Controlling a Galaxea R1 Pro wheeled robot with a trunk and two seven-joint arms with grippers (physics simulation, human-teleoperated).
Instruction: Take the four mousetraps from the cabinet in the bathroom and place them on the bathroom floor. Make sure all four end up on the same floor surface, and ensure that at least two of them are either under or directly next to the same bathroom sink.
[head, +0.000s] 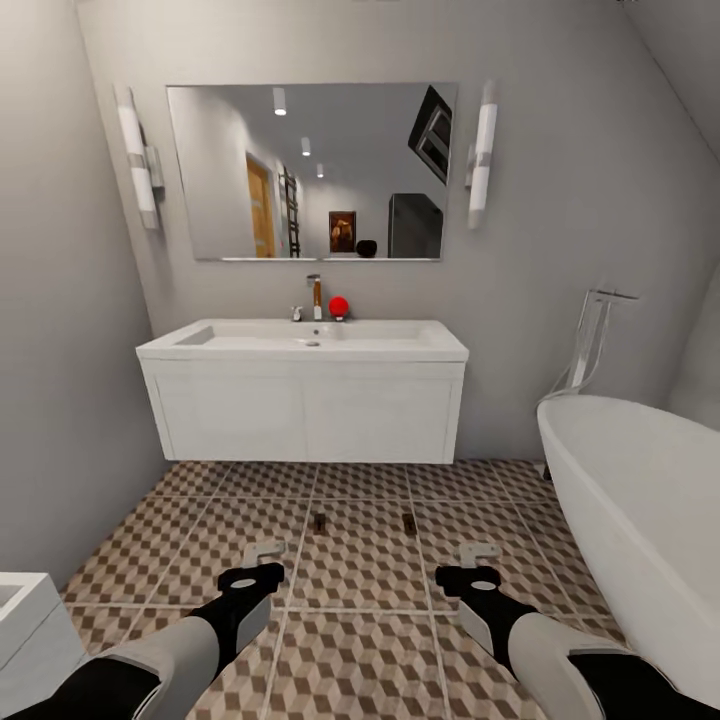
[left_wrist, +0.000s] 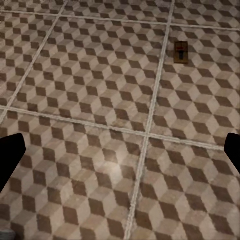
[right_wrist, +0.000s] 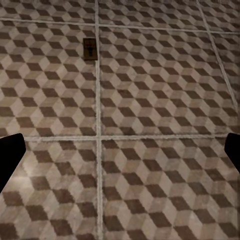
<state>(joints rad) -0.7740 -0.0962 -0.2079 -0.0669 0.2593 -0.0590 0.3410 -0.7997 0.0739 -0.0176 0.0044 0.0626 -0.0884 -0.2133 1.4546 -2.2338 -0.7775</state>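
Head view: two small flat tan-brown wooden mousetraps w/ thin wire parts lie on the cube-patterned brown/beige/white tiled bathroom floor (head: 360, 580), centre of frame, a little below the wide white rectangular sink (head: 305, 340) on its white boxy vanity. Left trap (head: 319, 522) and right trap (head: 408, 521) sit side by side but apart, each close to a pale grout line, just in front of the vanity's lower edge; not under it, as far as I can tell.

Left wrist view has one trap (left_wrist: 181, 52) at upper right of frame; right wrist view has one (right_wrist: 90, 48) at upper left.

Left gripper (head: 262, 562), lower left of centre in head view, is spread wide and empty; dark fingertips (left_wrist: 10, 160) sit at the frame edges w/ only tile between. Right gripper (head: 478, 565), lower right of centre, likewise released, nothing held. Both hover above the floor, short of the traps.

White oval bathtub (head: 640, 520) fills the right side; mirror (head: 310, 170) upper centre; small red ball (head: 339, 305) by the chrome tap.

Judgement: two traps placed, prob. satisfying the near-sink condition. Step in hand = drop-off finished. Next calls for turning the base away, going to the cabinet, fetching the remaining two, setting them on this same tiled floor.
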